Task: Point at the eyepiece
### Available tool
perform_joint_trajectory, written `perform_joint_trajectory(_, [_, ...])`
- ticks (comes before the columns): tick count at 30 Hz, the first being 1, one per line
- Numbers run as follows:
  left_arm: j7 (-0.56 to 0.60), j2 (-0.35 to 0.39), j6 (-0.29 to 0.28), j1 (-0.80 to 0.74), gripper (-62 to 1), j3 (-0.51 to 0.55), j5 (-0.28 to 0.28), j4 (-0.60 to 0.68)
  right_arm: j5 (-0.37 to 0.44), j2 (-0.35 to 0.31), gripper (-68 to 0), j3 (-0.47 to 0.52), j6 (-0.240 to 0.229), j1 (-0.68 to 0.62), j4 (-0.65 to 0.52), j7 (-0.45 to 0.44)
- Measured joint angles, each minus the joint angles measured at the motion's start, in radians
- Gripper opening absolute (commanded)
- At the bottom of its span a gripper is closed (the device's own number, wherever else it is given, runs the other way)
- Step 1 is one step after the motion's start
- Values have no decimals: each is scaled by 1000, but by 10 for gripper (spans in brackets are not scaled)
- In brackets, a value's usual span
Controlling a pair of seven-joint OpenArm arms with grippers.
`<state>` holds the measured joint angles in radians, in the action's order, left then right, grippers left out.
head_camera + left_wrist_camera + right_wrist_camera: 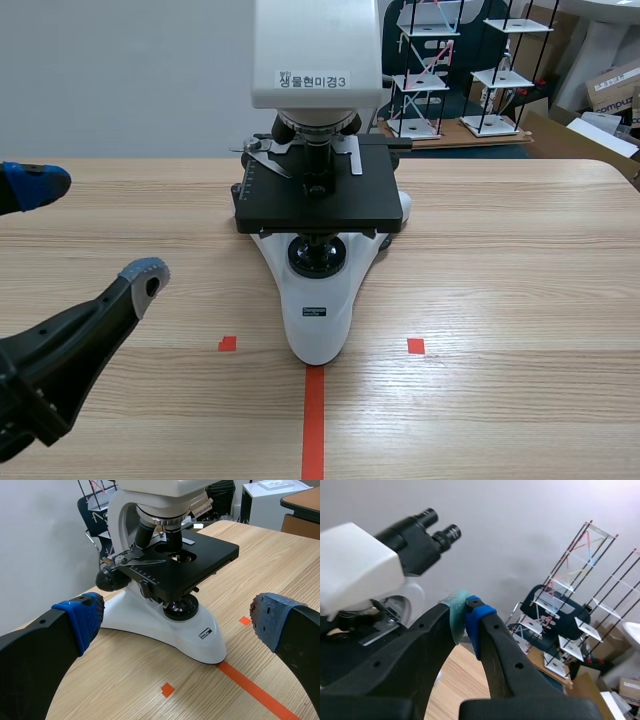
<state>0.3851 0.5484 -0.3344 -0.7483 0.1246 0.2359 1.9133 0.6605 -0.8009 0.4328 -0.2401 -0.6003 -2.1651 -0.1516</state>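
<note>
1. The eyepieces are seen only in the right wrist view, atop the microscope. Their twin black tubes are slanted up and away from the white head.
2. The right gripper is clenched on nothing, its pads pressed together. The eyepieces are placed ahead of and above its tips, off toward the green-padded finger's side.
3. The left gripper is spread wide with nothing held, well above the table, left of the microscope.
4. The right arm is judged the nearer one, and an upward, sideways swing of its closed tips is called for.
</note>
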Motion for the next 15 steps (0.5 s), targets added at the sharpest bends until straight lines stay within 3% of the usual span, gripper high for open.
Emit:
perform_joint_trajectory(7, [0,0,0,0,6,0,0,0,33,-120,-675,-33,-26,142,124,0])
perform_joint_trajectory(15, [0,0,0,0,6,0,0,0,36,-208,-675,-243,-31,382,257,0])
